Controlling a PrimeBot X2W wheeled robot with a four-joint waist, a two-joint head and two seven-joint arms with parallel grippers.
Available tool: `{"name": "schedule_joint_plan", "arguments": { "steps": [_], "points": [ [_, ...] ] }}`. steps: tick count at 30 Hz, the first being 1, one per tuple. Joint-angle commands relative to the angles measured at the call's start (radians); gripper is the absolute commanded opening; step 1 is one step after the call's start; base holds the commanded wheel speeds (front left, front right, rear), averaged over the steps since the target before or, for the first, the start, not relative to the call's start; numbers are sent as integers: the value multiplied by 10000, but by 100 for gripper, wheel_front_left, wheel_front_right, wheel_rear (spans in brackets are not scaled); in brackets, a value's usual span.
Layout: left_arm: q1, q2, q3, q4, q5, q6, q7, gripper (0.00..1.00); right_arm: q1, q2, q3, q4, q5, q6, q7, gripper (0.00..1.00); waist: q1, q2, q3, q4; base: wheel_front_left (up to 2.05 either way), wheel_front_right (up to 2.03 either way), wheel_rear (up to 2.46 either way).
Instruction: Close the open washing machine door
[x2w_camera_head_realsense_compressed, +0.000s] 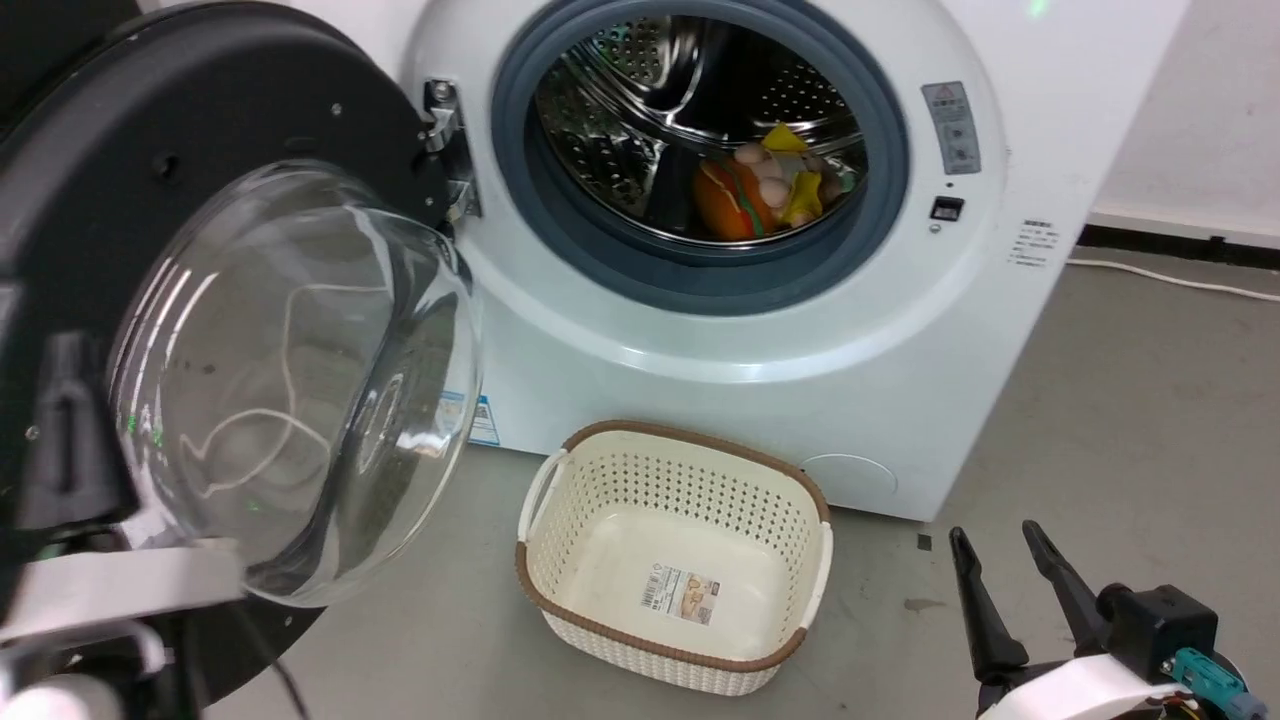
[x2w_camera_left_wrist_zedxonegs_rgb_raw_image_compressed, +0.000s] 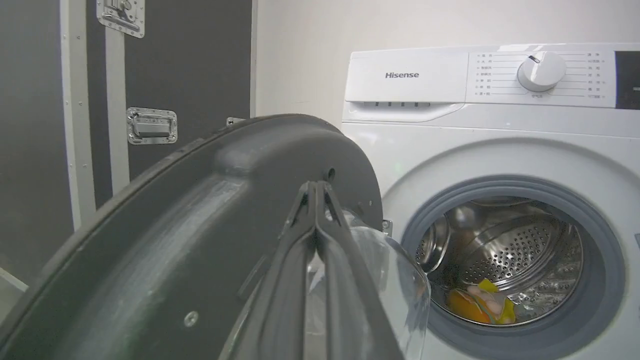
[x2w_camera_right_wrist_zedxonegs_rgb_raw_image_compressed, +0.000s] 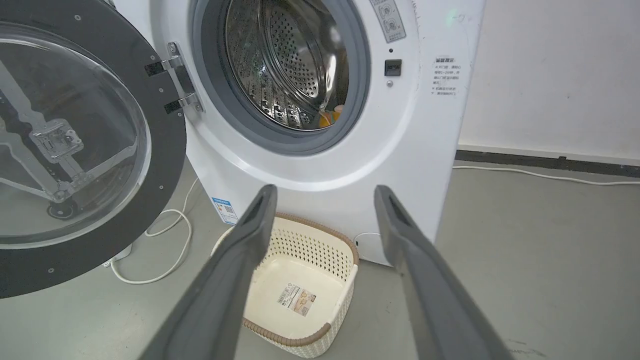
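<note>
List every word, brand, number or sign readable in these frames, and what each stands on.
"Hisense": on the top panel of the washing machine, left of the dial.
Programme names beside the dial: too small to read.
Grey warning label and small printed label on the machine's front: blurred.
Blue label low on the front: unreadable.
Sticker in the basket: barcode, print too small.

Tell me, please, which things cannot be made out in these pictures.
1. Left wrist view: whether the left tool touches the washing machine door; its shut fingers hide any contact.
2. Head view: the door's left part, cut off by the picture's edge.
3. Head view: the colourful things in the drum, too small to name.
</note>
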Motion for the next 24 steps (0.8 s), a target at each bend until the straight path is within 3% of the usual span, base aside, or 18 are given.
{"name": "schedule_joint_plan", "arguments": {
  "steps": [1, 9, 13, 18, 24],
  "points": [
    [-125, 117, 398, -202, -150, 87, -97, 0, 136, 2, 13, 73, 145, 5, -103, 100, 0, 0, 6, 113, 0, 0, 0],
    [4, 288, 1813, -192, -694, 198, -212, 0, 170, 2, -3, 173, 331, 6, -249, 100, 0, 0, 103, 534, 0, 0, 0],
    [111, 665, 2649, 530, -1009, 136, -191, 0, 114, 2, -45, 218, 393, 6, -354, 100, 0, 0, 308, 821, 0, 0, 0],
    [117, 1100, 2966, 1402, -1247, -86, -152, 0, 64, 2, -111, 239, 393, 6, -384, 100, 0, 0, 525, 1060, 0, 0, 0],
    [71, 2059, 2740, 2920, -1524, -503, 337, 0, 2, 2, -152, 155, 392, 7, -322, 100, 0, 0, 844, 1355, 0, 0, 0]
  ]
}}
